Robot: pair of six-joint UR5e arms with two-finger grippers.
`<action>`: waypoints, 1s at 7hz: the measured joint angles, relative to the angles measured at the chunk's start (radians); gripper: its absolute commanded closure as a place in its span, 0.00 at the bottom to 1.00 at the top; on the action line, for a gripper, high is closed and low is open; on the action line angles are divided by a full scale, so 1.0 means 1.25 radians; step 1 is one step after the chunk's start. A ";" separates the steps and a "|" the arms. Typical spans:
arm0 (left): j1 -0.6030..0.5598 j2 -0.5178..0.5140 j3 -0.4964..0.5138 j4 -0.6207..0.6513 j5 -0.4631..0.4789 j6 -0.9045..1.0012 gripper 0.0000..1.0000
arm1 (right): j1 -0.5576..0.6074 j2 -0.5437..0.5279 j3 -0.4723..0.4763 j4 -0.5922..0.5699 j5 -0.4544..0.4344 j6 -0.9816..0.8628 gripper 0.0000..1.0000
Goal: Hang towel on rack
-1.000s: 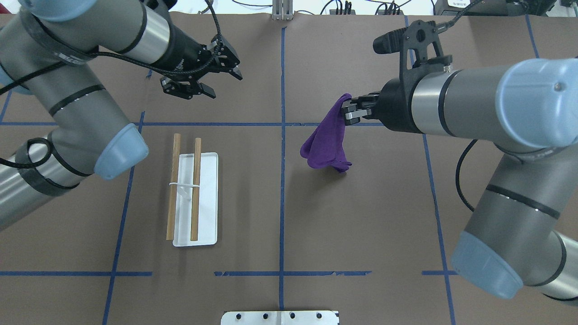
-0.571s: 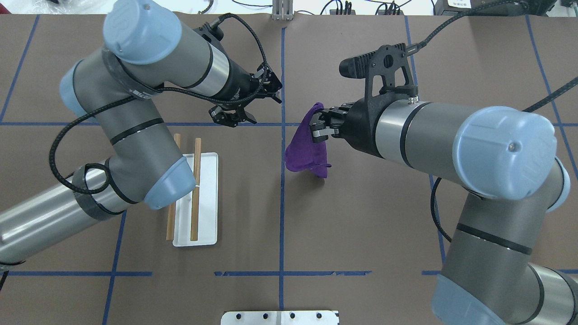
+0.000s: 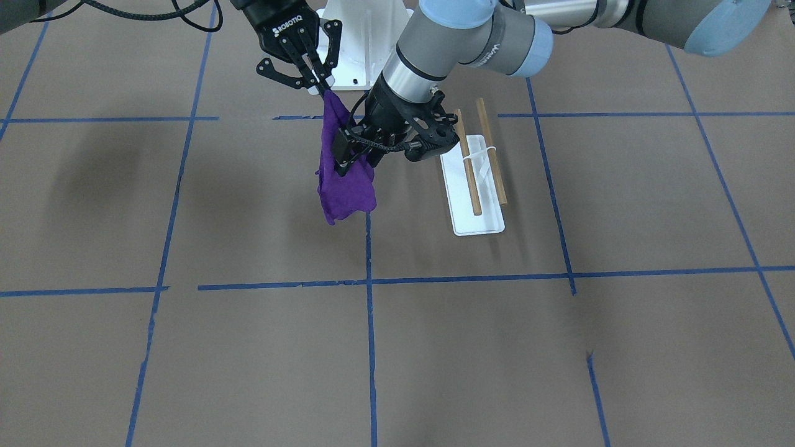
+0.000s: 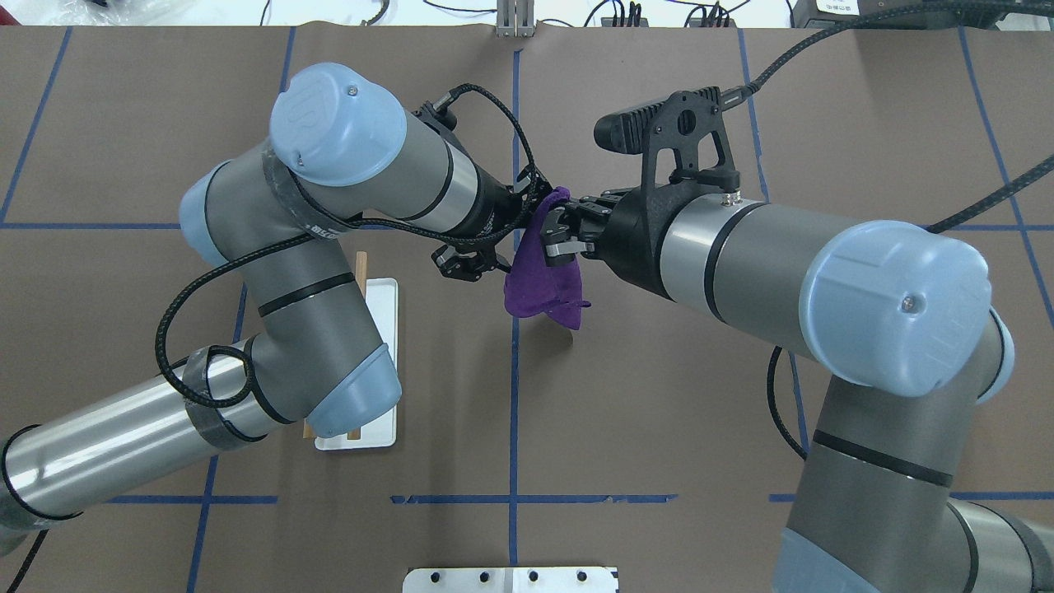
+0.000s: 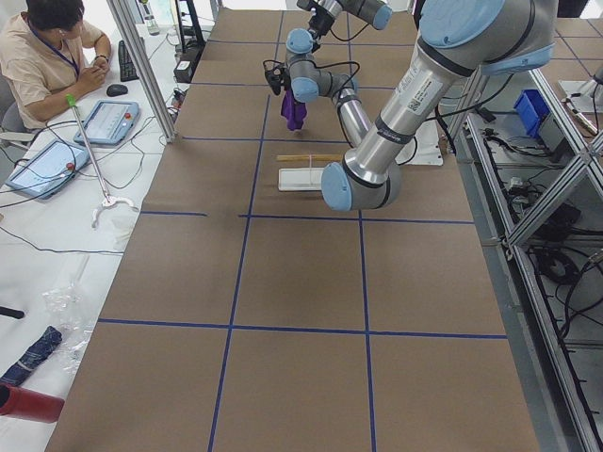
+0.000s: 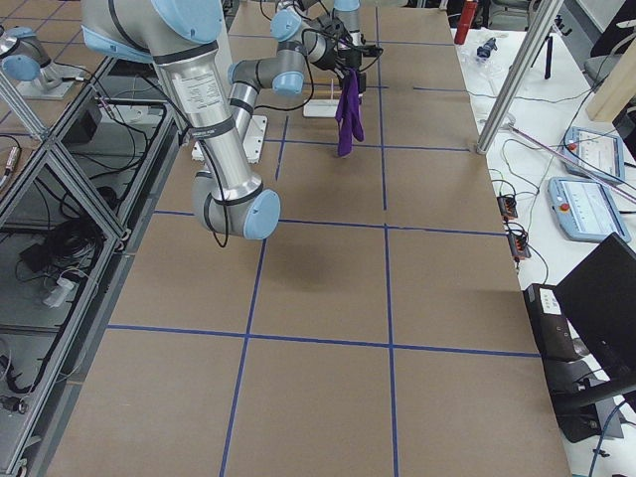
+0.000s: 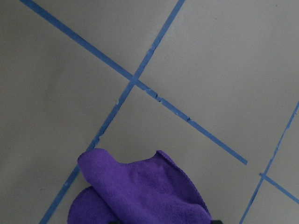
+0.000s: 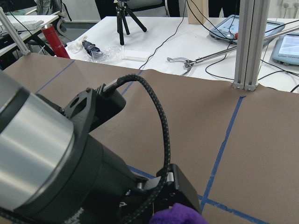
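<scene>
Right fingers: clamped on top edge of towel, hanging clear above tabletop nr centre. Left fingers: spread apart, just beside towel's left edge, contact w/ it unclear. Rack: flat on tabletop, left of towel, near end under left arm.

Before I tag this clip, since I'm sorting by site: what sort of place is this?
Probably a robotics lab workcell: a left arm and right arm over a table gridded with blue tape, an operator seated beside teach pendants, aluminium framing.
</scene>
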 measured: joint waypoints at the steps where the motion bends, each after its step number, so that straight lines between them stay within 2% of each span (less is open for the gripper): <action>1: 0.002 0.000 -0.002 -0.001 0.001 -0.007 1.00 | 0.000 0.000 0.000 0.000 0.000 0.000 1.00; 4: 0.005 0.004 -0.011 -0.009 0.006 -0.015 1.00 | 0.000 -0.003 0.000 0.000 0.001 -0.002 1.00; 5: 0.005 0.005 -0.012 -0.009 0.006 -0.015 1.00 | 0.000 -0.006 0.000 0.000 0.005 -0.002 0.42; 6: 0.005 0.006 -0.014 -0.009 0.007 -0.015 1.00 | -0.001 -0.009 -0.001 -0.001 0.020 -0.001 0.00; 7: 0.004 0.008 -0.017 -0.009 0.007 -0.006 1.00 | -0.003 -0.012 -0.001 -0.004 0.042 0.020 0.00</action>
